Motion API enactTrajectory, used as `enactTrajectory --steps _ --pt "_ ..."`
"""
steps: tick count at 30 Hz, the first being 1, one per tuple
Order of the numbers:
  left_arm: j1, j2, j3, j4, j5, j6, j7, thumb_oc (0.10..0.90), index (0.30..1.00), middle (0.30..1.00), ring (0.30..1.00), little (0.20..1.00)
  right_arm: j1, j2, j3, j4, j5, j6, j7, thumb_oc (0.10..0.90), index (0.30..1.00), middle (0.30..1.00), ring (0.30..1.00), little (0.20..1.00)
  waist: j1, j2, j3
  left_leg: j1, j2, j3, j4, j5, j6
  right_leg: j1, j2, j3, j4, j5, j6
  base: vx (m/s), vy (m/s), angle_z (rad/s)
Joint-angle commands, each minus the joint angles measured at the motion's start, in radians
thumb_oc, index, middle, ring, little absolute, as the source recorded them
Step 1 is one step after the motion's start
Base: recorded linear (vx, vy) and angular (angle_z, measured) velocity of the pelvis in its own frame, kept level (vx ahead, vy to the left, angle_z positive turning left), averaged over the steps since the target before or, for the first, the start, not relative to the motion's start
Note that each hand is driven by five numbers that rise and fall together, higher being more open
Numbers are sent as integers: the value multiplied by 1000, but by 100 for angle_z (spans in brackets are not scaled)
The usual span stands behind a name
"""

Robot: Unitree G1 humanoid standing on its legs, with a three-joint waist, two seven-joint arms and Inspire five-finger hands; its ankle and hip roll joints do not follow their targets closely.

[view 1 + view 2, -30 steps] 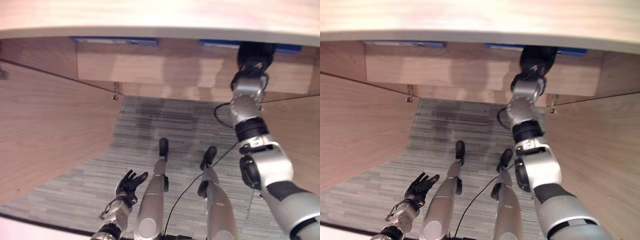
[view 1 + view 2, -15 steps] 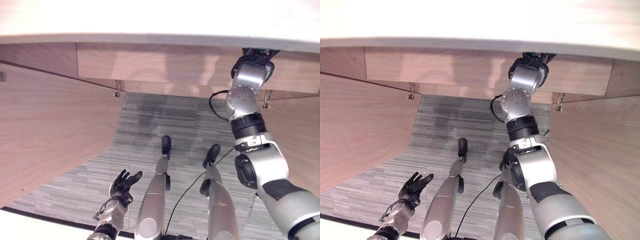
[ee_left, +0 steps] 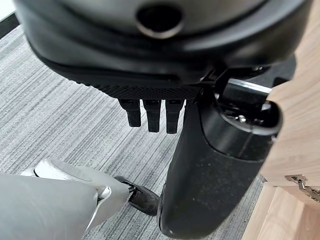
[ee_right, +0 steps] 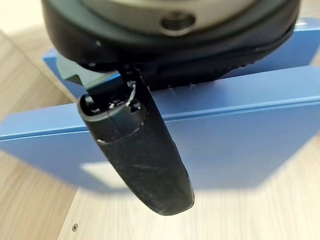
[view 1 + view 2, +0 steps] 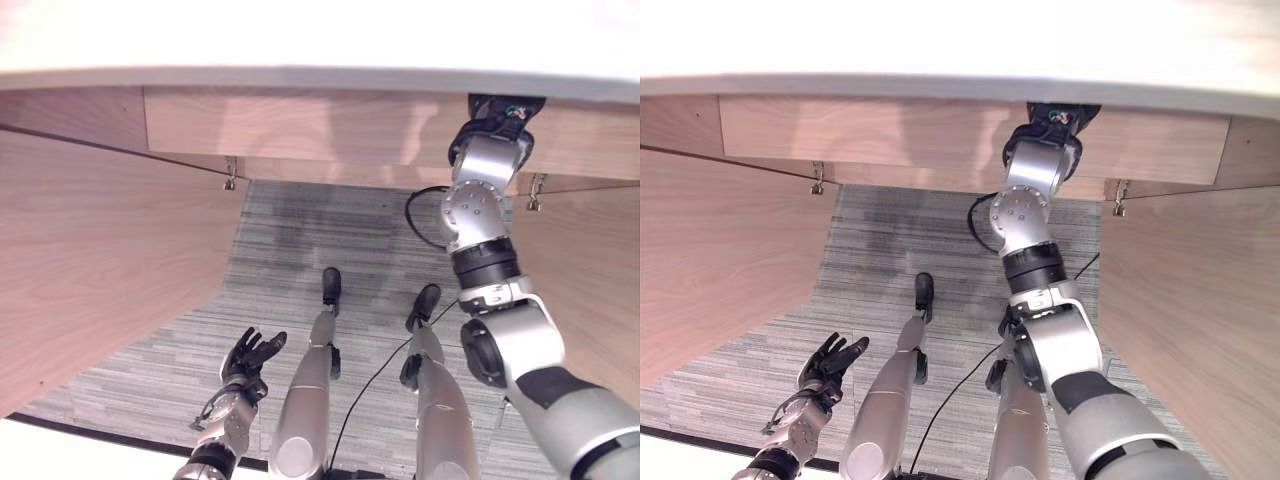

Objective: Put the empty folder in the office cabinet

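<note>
A blue folder (image 4: 240,135) stands on the pale wood cabinet shelf (image 4: 250,215), with a second blue folder (image 4: 305,45) behind it. My right hand (image 4: 145,150) is right at the front folder, its thumb lying across the folder's face. In the eye views that hand (image 5: 505,108) reaches in under the cabinet top (image 5: 300,40), where it is mostly hidden. My left hand (image 5: 248,355) hangs low above the carpet, open and holding nothing, its fingers (image 3: 150,112) straight.
The cabinet's two wooden doors stand open, one on the left (image 5: 100,250) and one on the right (image 5: 590,270), with metal hinges (image 5: 231,175) at the back. Grey striped carpet (image 5: 320,230) lies between the doors.
The camera has tilted, so the blue folder edges seen under the cabinet top a second ago are hidden. My right forearm has swung slightly left. The left hand has barely moved.
</note>
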Motion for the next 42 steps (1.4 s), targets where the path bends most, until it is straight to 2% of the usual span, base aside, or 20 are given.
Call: enactTrajectory --steps 1,19,24,30,42 --pt "124 82 -21 2 -21 -5 46 800 900 900 900 900 -67 -14 62 -145 -132 -41 48 800 900 900 900 900 -1 -44 -40 13 -38 0 28 -113 -25 -13 14 51 -84 -17 45 0 0 0" --pt "126 61 -27 -26 -29 9 72 800 900 900 900 900 67 49 137 -373 -183 -62 30 800 900 900 900 900 -24 -50 -19 13 -40 13 40 -117 -24 -15 13 57 -85 -8 43 -3 1 -2" --pt "113 61 -19 -12 -39 18 86 800 900 900 900 900 79 0 182 -422 -267 -33 -43 800 900 900 900 900 -34 -60 -8 6 -40 14 48 -120 -21 -20 11 57 -86 -3 43 -8 -3 -3" --pt "106 69 -13 3 -36 25 92 800 900 900 900 900 37 -97 205 -400 -355 40 -106 800 900 900 900 900 -43 -72 -6 -8 -44 14 63 -126 -17 -27 9 63 -82 3 41 -6 1 -4" --pt "94 78 -10 -1 -29 26 99 800 900 900 900 900 40 -115 191 -349 -369 69 -125 800 900 900 900 900 -45 -77 -2 -30 -46 14 79 -130 -16 -37 8 64 -82 7 40 0 0 0"
